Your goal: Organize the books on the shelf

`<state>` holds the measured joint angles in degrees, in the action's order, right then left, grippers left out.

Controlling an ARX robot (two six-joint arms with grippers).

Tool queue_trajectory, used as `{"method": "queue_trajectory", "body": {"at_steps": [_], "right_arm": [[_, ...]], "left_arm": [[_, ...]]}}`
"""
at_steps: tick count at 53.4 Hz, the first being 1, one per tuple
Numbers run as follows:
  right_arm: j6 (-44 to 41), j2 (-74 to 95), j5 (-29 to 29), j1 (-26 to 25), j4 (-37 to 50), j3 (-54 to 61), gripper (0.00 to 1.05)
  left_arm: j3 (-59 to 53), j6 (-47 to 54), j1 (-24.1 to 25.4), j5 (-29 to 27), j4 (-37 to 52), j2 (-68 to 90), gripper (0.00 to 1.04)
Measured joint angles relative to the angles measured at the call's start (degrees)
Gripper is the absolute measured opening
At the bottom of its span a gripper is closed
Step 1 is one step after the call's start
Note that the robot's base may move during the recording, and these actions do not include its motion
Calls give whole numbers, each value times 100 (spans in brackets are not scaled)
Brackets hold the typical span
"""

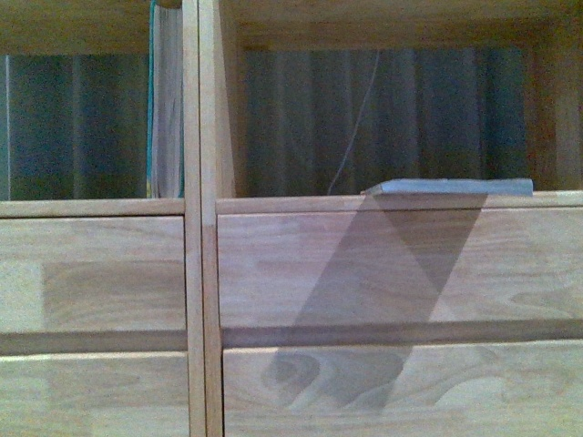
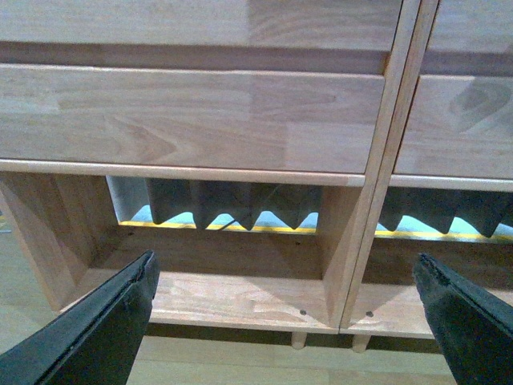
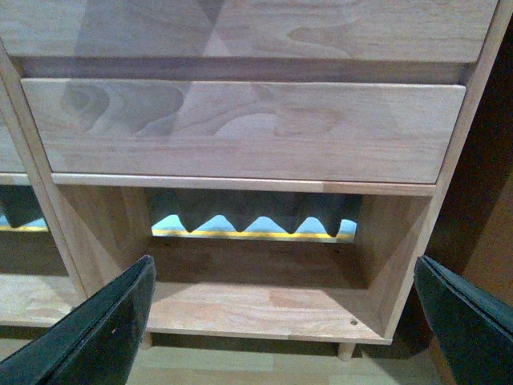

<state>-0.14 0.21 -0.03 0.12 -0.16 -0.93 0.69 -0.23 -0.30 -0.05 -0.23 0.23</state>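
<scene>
The light-wood shelf (image 1: pixel 200 273) fills the front view, with drawer fronts below two open cubbies. The teal-covered book (image 1: pixel 164 105) stands upright in the left cubby against the centre divider, cream page edges showing. A thin book (image 1: pixel 451 187) lies flat on the right cubby's floor near its front edge. Neither gripper shows in the front view. My left gripper (image 2: pixel 292 321) is open and empty, facing the shelf's lower left cubby (image 2: pixel 232 293). My right gripper (image 3: pixel 288 321) is open and empty, facing the lower right cubby (image 3: pixel 256 309).
A dark pleated curtain (image 1: pixel 410 118) hangs behind the open cubbies. Short peg legs (image 2: pixel 299 340) hold the shelf above a pale wood floor (image 2: pixel 240 365). A dark gap (image 3: pixel 481 216) lies past the shelf's right side.
</scene>
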Motion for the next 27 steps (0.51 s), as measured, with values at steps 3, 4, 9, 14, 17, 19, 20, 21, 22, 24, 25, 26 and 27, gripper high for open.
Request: {"method": "queue_trajectory", "body": {"at_steps": [3,4,9,14,17,19,20,21,22,24,25,26,27], "right_arm": [[0,0,0,0,0,0,98],[-2,0,0,0,0,0,98],[9,0,-2,0,0,0,98],[13,0,0,0,0,0,98],[13,0,0,0,2,0,98],[13,0,0,0,2,0,98],[15,0,0,0,2,0,98],[15,2,-4,-4,0,0,98],[273,72,-356,-96,-87,-26,98],[448,188,-610,-177,-90,-57,98],[649,315,-776,-225,-42,-103,98],[852,468,-894,-254,42,-166,98],[1049,632,-964,-264,151,-243,98]], "left_arm": [[0,0,0,0,0,0,98],[0,0,0,2,0,0,98],[0,0,0,0,0,0,98],[0,0,0,2,0,0,98],[0,0,0,2,0,0,98],[0,0,0,2,0,0,98],[0,0,0,2,0,0,98],[0,0,0,2,0,0,98],[0,0,0,2,0,0,98],[0,0,0,0,0,0,98],[0,0,0,2,0,0,98],[0,0,0,7,0,0,98],[0,0,0,4,0,0,98]]}}
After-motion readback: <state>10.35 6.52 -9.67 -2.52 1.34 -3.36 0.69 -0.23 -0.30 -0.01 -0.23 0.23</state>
